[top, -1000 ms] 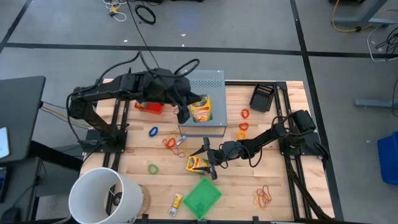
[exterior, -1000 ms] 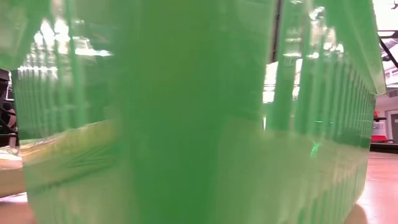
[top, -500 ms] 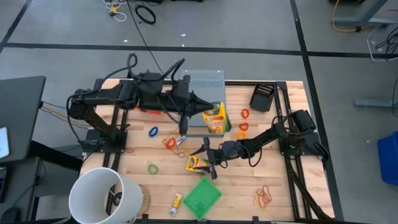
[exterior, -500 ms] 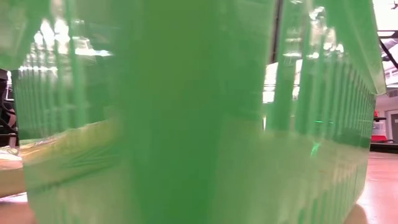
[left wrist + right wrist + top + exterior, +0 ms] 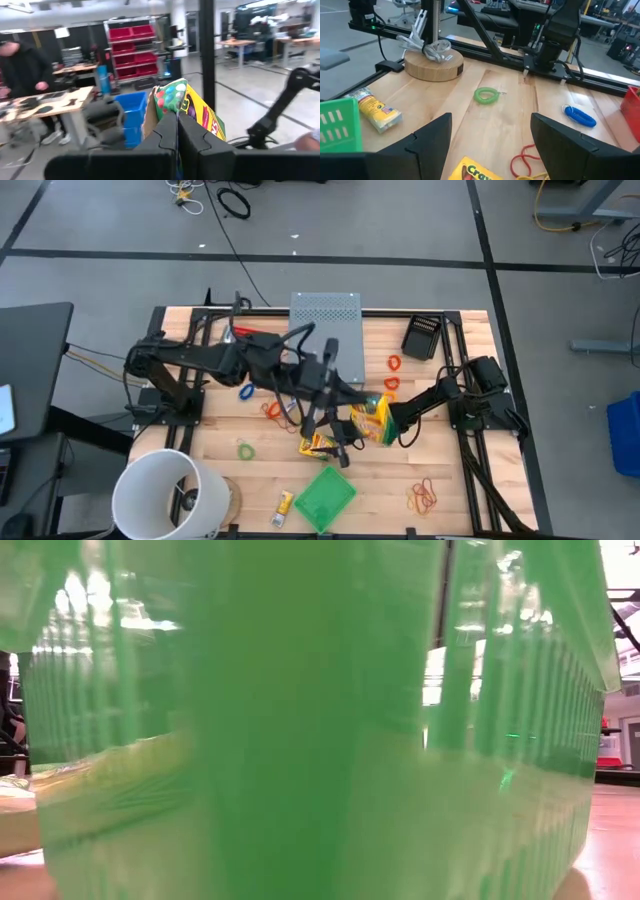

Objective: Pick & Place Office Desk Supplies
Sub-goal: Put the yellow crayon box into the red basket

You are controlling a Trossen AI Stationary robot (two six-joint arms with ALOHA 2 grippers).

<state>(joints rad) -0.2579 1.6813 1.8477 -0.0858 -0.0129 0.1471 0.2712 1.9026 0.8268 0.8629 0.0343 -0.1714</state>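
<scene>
My left gripper is clenched on a yellow-orange packet, carried above table centre. My right gripper gapes wide over another packet, seemingly untouched, at six o'clock. Rubber bands lie scattered; most sorting remains

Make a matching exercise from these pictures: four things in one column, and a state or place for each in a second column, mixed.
1. left pincer
2. right pincer
3. green basket
4. white bucket

a. stands at the table's near left corner
b. open, low beside a crayon box
c. shut on a crayon box
d. lies near the table's front edge

Pairs: 1-c, 2-b, 3-d, 4-a
</scene>
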